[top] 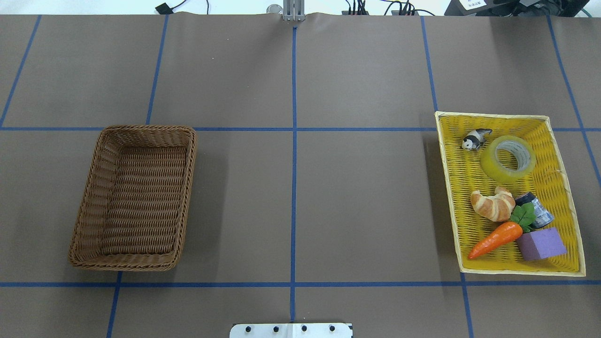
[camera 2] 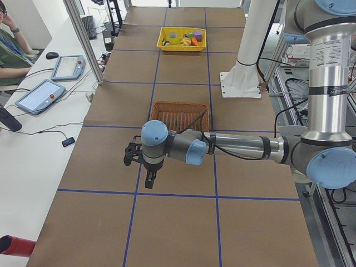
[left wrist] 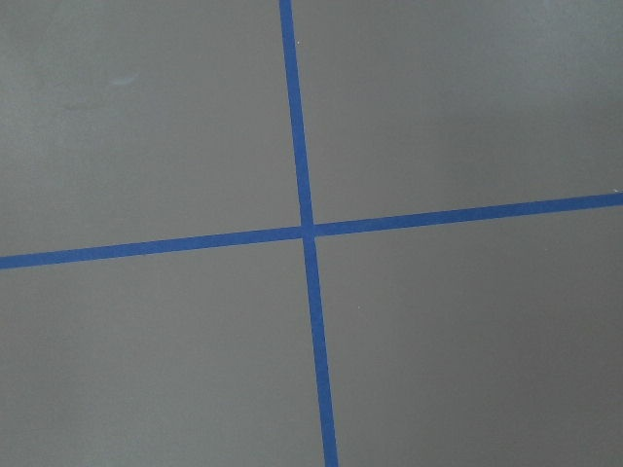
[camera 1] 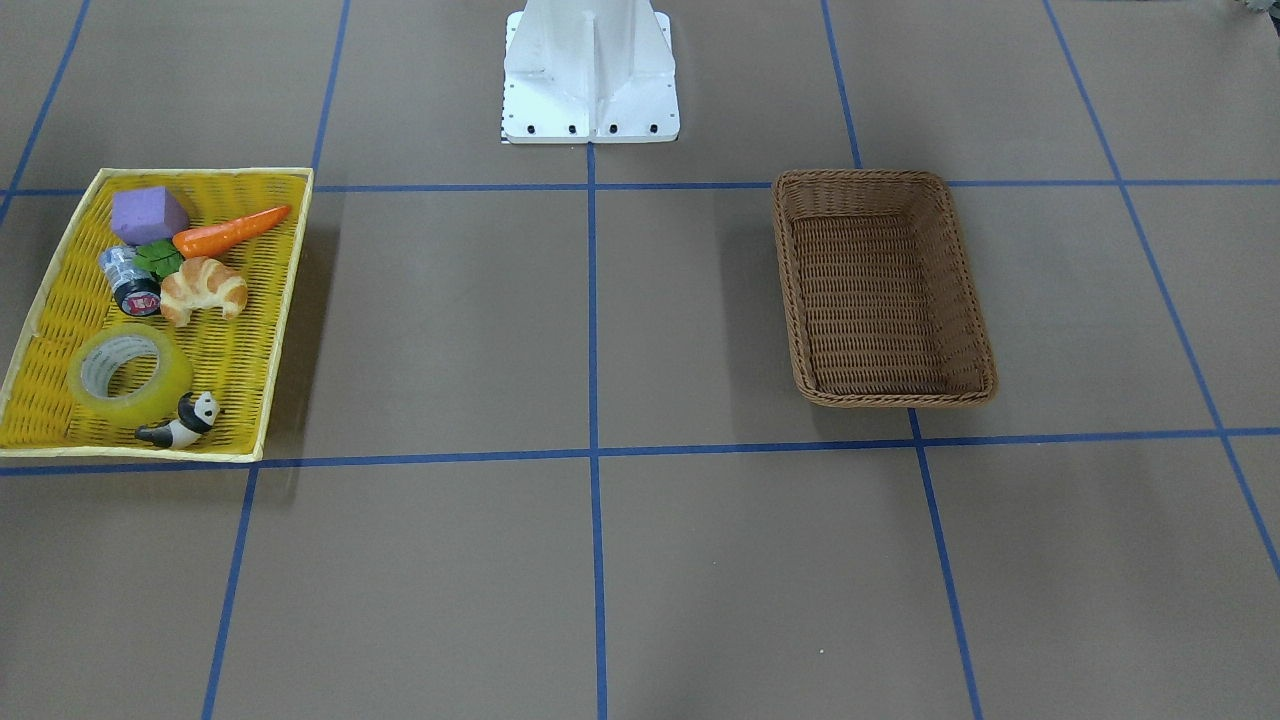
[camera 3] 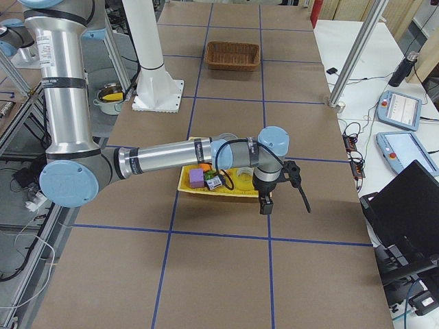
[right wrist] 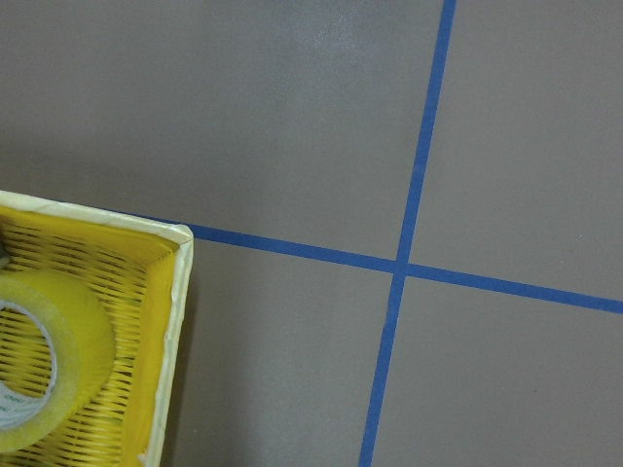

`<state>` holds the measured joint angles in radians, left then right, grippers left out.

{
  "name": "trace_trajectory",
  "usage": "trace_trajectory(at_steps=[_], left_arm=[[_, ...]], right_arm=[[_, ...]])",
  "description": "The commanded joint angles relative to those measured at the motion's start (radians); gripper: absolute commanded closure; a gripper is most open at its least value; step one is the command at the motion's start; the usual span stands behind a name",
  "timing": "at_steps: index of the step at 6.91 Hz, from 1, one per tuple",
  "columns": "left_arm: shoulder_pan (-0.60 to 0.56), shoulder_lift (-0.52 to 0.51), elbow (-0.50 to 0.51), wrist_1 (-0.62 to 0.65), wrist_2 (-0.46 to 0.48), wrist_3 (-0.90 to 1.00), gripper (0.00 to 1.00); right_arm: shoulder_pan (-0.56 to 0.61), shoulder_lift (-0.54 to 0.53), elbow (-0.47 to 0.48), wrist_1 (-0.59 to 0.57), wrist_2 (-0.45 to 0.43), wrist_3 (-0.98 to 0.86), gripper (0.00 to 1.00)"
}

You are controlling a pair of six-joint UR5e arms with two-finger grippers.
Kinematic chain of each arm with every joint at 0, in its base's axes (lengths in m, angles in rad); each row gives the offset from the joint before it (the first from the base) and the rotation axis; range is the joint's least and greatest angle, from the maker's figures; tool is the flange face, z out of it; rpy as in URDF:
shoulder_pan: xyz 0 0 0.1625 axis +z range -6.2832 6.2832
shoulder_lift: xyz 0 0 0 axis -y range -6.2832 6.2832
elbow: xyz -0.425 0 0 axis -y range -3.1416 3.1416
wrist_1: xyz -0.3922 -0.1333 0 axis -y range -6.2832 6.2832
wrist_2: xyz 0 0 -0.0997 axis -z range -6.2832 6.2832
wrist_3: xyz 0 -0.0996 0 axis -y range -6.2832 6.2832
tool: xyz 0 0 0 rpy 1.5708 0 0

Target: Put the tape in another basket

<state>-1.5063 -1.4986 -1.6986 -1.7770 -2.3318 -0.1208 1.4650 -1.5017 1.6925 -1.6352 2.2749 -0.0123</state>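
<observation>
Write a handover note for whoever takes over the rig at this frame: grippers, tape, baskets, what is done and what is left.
Left gripper: hovers over the table on the outer side of the wicker basket, away from the yellow tray. Whether it is open or shut cannot be told.
Right gripper: hovers just past the outer side of the yellow tray, near the tape. Its state cannot be told either.
Tape: lies flat in the yellow tray beside the panda figurine, not gripped.
Wicker basket: nothing in it.
Done: nothing yet.
Left: grasp the tape, carry it across and release it in the wicker basket.
</observation>
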Motion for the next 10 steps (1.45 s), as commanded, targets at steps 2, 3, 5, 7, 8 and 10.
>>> trace_trajectory(at_steps=[2,3,5,7,8,10], left_arm=[[-0.008,0.0,-0.013,0.001,0.006,0.0,0.02],[-0.006,0.0,-0.042,0.001,0.008,-0.005,0.02],[0.0,-0.009,-0.068,-0.006,0.005,-0.008,0.02],[0.001,-0.005,-0.078,-0.004,0.005,-0.01,0.02],[0.002,-0.005,-0.078,-0.004,0.005,-0.008,0.02],[0.002,-0.003,-0.078,-0.004,-0.004,-0.01,0.02]], right_arm=[[0.009,0.006,0.021,0.006,0.0,0.002,0.0],[0.008,0.015,0.022,0.011,-0.003,0.0,0.0],[0.0,0.107,0.032,0.008,-0.011,0.006,0.0],[-0.093,0.164,0.023,0.041,0.0,0.07,0.0],[-0.13,0.158,0.03,0.128,0.002,0.13,0.0],[-0.257,0.153,0.007,0.182,0.012,0.15,0.0]])
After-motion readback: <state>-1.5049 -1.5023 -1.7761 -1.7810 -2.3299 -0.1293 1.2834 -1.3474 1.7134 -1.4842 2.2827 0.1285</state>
